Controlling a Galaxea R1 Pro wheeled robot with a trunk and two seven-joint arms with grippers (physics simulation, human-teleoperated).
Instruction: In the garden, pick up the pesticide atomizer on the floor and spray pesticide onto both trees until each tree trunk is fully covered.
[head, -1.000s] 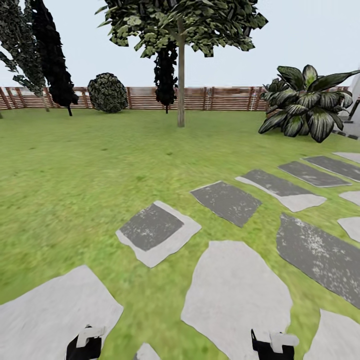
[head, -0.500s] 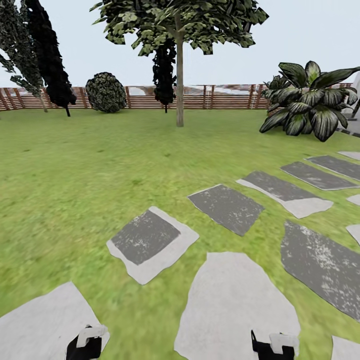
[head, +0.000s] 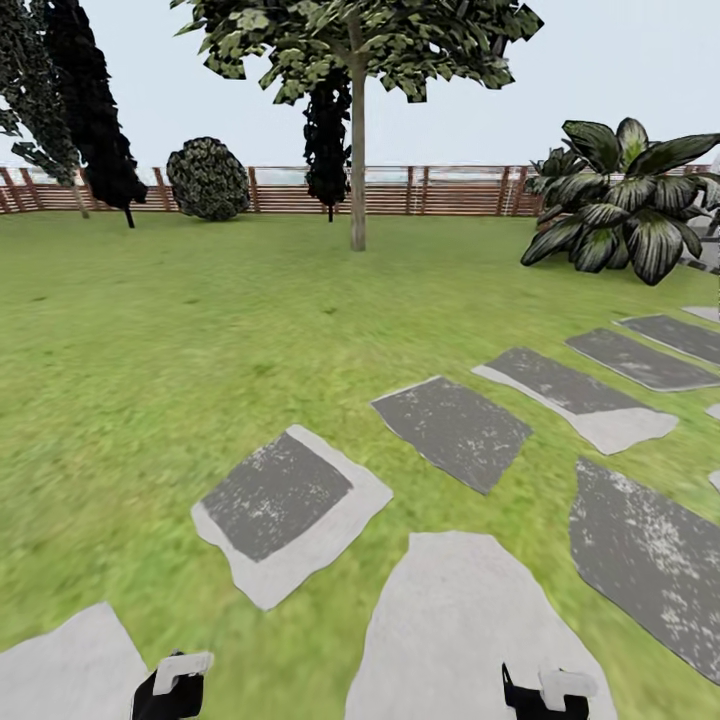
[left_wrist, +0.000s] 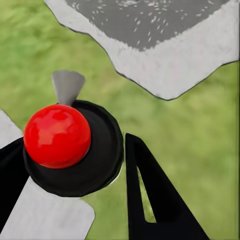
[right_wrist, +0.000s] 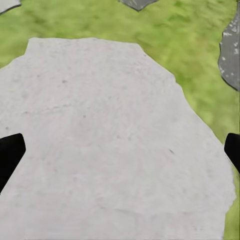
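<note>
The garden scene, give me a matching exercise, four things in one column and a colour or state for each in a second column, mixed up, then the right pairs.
Things:
1. atomizer
2. right gripper
3. tree trunk
4. fence

Colour or state:
A. reddish-brown horizontal slats
B. open, over a pale stepping stone
C. black body with a red ball on top, between the left gripper's fingers
D. straight, bare, pale grey-tan

Pairs: 1-C, 2-B, 3-D, 4-A
</note>
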